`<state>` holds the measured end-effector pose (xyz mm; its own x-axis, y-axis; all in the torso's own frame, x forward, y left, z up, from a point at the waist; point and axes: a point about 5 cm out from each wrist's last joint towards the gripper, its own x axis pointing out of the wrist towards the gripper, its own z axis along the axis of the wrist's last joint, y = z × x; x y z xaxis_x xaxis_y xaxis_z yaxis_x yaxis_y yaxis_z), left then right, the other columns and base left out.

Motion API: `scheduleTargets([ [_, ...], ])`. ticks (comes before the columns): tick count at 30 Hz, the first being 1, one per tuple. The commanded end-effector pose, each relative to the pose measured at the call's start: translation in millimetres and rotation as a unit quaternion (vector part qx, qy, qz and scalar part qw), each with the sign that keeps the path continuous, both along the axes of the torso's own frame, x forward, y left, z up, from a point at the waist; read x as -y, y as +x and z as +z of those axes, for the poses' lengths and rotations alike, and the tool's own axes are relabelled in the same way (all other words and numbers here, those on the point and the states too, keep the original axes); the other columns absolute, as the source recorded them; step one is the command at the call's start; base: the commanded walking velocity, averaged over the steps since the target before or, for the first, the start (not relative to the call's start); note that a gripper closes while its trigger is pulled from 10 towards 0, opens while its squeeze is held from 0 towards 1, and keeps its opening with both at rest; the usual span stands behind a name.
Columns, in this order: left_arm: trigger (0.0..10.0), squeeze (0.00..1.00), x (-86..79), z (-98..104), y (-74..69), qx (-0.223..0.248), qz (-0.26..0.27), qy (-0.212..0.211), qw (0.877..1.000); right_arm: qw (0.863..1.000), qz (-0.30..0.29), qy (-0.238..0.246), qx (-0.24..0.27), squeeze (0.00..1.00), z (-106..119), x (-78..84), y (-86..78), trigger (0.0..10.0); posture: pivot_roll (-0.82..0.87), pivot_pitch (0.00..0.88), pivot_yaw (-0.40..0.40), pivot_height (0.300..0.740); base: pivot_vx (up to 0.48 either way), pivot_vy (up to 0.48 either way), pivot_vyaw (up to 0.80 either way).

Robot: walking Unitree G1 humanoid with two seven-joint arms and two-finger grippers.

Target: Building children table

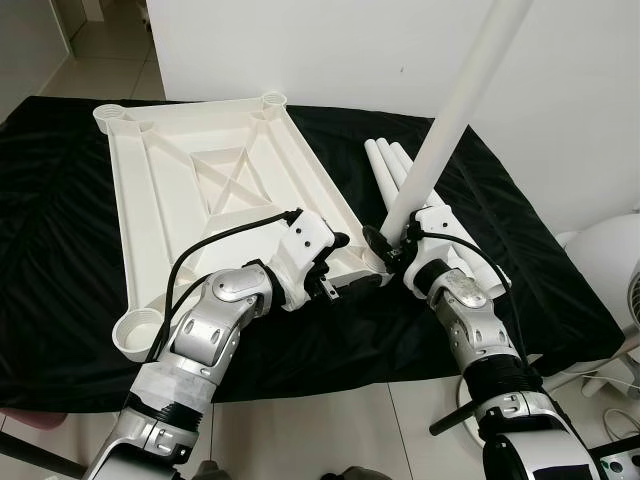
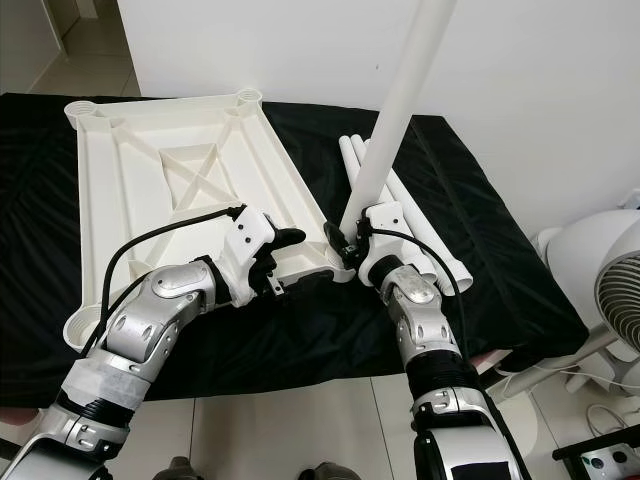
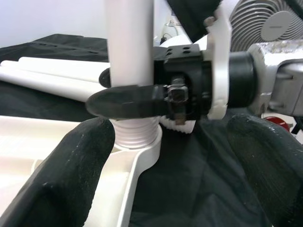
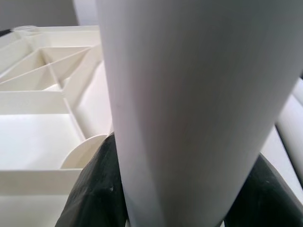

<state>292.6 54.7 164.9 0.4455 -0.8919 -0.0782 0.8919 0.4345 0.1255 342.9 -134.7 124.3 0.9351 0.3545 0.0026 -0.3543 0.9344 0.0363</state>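
At the tabletop's (image 1: 215, 170) near corner socket, the right gripper (image 3: 142, 97) clamps the leg (image 1: 450, 120) upright — likely to screw it in — while the left gripper (image 1: 325, 275), fingers apart, hovers alongside.

One white ribbed plastic tabletop (image 1: 210, 170), upside down; one white plastic leg tube (image 1: 455, 110) standing upright; three more white tubes (image 1: 392, 165) lying; one black cloth (image 1: 60, 230).

A black cloth (image 1: 520, 260) carries the upturned white tabletop (image 1: 200, 190) at left and spare white legs (image 1: 392, 165) to its right.
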Motion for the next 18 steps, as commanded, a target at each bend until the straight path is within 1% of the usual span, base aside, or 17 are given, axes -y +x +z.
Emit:
scheduleTargets([
  [1,10.0,0.0,0.9,0,-0.9,0.0,0.009,0.003,1.0,0.998,-0.036,0.003,-0.046,0.0,-16,5.2,-2.5,10.0,0.05,0.0,-0.09,0.74,0.0,0.0,0.0],
  [6,10.0,0.0,0.8,0,-1.0,0.0,0.009,0.003,1.0,0.998,-0.048,0.009,-0.044,0.0,-14,3.6,-2.6,10.0,0.05,0.0,-0.092,0.74,0.0,0.0,0.0],
  [8,10.0,0.0,-0.5,-1,-1.0,0.0,0.012,0.003,1.0,0.992,-0.113,0.044,-0.032,0.0,-10,-13.5,-6.3,10.0,0.06,0.0,-0.103,0.74,0.0,0.0,0.0],
  [9,10.0,0.0,-0.5,-1,-1.0,0.0,0.012,0.003,1.0,0.992,-0.113,0.044,-0.032,0.0,-10,-13.5,-6.3,10.0,0.06,0.0,-0.103,0.74,0.0,0.0,0.0],
  [10,10.0,0.0,-0.9,-2,-0.6,0.0,0.014,0.003,1.0,0.988,-0.139,0.057,-0.031,0.0,-9,-19.8,-8.1,10.0,0.06,0.0,-0.103,0.74,0.0,0.0,0.0],
  [12,10.0,0.0,-0.9,-2,0.1,0.0,0.016,0.002,1.0,0.981,-0.182,0.066,-0.03,0.0,-8,-26.8,-10.1,10.0,0.06,0.0,-0.109,0.74,0.0,0.0,0.0],
  [15,10.0,0.0,-0.9,-2,0.1,0.0,0.017,0.002,1.0,0.978,-0.193,0.072,-0.03,0.0,-7,-28.6,-10.5,10.0,0.06,0.0,-0.109,0.74,0.0,0.0,0.0],
  [17,10.0,0.0,-0.9,-2,0.4,0.001,0.018,0.002,1.0,0.977,-0.194,0.085,-0.026,0.0,-3,-37.1,-11.4,10.0,0.06,0.0,-0.113,0.74,0.0,0.0,0.0],
  [18,10.0,0.0,-0.9,-2,0.4,0.001,0.018,0.002,1.0,0.977,-0.194,0.085,-0.026,0.0,-3,-37.1,-11.4,10.0,0.06,0.0,-0.113,0.74,0.0,0.0,0.0],
])
